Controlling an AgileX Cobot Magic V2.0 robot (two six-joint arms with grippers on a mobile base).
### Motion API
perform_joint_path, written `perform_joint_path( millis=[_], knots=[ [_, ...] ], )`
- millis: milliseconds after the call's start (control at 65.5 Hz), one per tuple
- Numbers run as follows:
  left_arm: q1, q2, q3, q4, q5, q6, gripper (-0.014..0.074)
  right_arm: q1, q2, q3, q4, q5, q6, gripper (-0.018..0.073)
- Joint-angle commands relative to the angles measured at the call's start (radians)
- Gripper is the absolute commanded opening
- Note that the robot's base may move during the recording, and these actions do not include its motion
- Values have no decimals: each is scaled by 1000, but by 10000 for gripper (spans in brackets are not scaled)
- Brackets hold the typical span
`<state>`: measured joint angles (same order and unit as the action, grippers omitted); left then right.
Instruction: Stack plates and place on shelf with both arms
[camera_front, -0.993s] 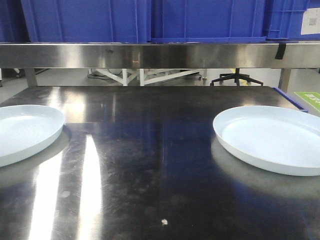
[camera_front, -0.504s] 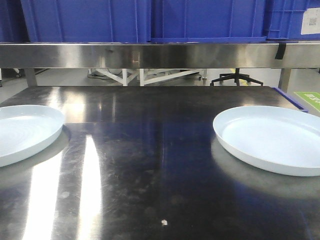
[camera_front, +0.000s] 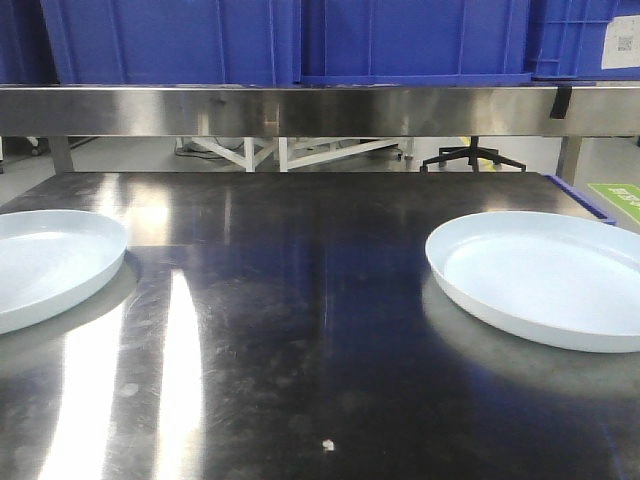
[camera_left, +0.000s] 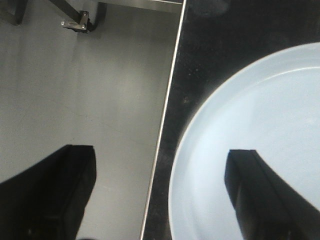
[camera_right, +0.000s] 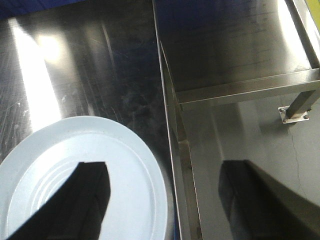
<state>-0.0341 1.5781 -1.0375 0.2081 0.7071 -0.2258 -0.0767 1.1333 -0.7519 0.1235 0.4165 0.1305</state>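
Two pale blue-white plates lie on the dark tabletop (camera_front: 300, 300), one at the left edge (camera_front: 45, 262) and one at the right (camera_front: 545, 275). Behind them runs the steel shelf rail (camera_front: 320, 110). Neither gripper shows in the front view. My left gripper (camera_left: 157, 195) is open above the left plate (camera_left: 250, 115): one finger hangs over the plate's inside, the other over the floor, and the rim lies between them. My right gripper (camera_right: 165, 200) is open the same way over the right plate (camera_right: 135, 165), with nothing held.
Big blue crates (camera_front: 300, 40) stand on the shelf. The table's left edge (camera_left: 170, 90) drops to grey floor (camera_left: 90, 90). Beside the table's right edge (camera_right: 162, 75) are a lower steel rail (camera_right: 240, 87) and a bolted leg foot (camera_right: 295, 112).
The left plate has shifted very slightly to the left in the front view. The right plate has not moved.
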Motion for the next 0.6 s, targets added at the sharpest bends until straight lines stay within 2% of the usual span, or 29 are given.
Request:
perform_joint_path(
  millis=[0,580],
  knots=[
    [1,-28,-22,2,-46,-7,559,-1,-16,-38,0,-61,-10,569],
    [3,47,-22,4,-52,-11,559,-1,-16,-38,0,-58,-10,569]
  ],
)
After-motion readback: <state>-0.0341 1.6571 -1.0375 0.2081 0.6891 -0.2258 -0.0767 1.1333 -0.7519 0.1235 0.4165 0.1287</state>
